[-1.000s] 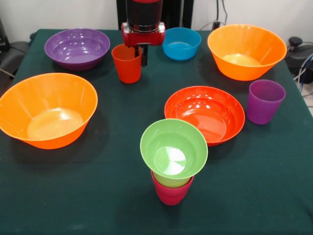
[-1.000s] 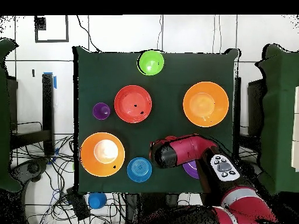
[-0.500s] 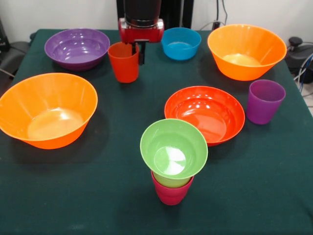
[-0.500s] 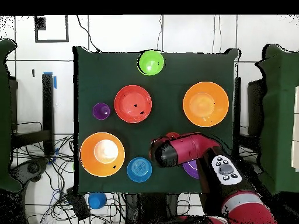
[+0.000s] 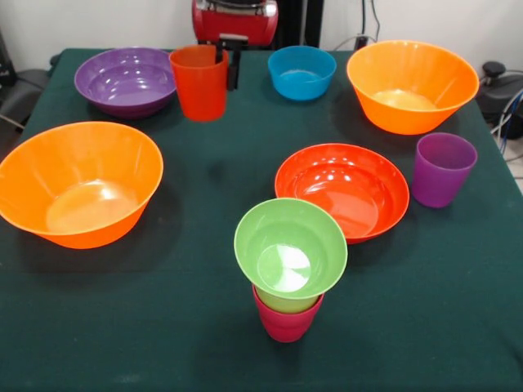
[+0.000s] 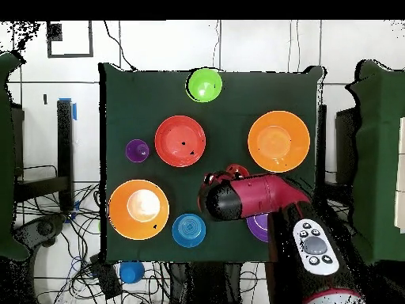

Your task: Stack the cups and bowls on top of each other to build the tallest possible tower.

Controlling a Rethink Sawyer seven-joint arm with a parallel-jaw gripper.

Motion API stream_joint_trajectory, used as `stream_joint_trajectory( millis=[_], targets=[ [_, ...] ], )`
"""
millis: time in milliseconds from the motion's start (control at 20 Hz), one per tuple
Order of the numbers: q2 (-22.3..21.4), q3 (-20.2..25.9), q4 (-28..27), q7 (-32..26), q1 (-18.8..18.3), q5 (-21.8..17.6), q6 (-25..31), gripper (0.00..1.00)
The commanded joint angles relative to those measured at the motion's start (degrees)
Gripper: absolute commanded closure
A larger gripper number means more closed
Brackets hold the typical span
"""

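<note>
My gripper (image 5: 225,69) hangs at the back of the table, shut on the rim of the orange-red cup (image 5: 198,82), which is lifted off the cloth. One finger (image 5: 233,70) shows outside the cup wall. In the overhead view the arm's head (image 6: 229,198) hides the gripper. Near the front stands the tower (image 5: 288,273): a crimson cup (image 5: 286,323) at the bottom, a lime green cup (image 5: 287,303) nested in it, and a small lime green bowl (image 5: 290,247) on top. The purple cup (image 5: 441,169) stands alone at the right.
Around the table sit a large orange bowl (image 5: 78,184) at the left, another orange bowl (image 5: 411,84) at the back right, a purple bowl (image 5: 128,80), a blue bowl (image 5: 302,72) and a red-orange bowl (image 5: 341,189) in the middle.
The gripper has risen with the orange-red cup, which now hangs higher and slightly further left in the front view. Everything else stays put.
</note>
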Motion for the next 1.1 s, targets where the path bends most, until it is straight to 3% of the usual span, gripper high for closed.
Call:
stream_joint_trajectory(
  millis=[50, 150, 500, 1100],
  targets=[
    [-4.2, 3.5, -0.5, 0.8, 2.1, 5.4, 10.0, 1.0],
    [-4.6, 3.8, -1.5, 1.1, 2.6, 8.0, 13.1, 1.0],
    [-3.5, 3.1, -8.5, 2.2, 5.8, 11.9, 19.7, 1.0],
    [1.3, 1.7, -24.9, 4.2, 11.1, 14.5, 29.9, 1.0]
  ],
)
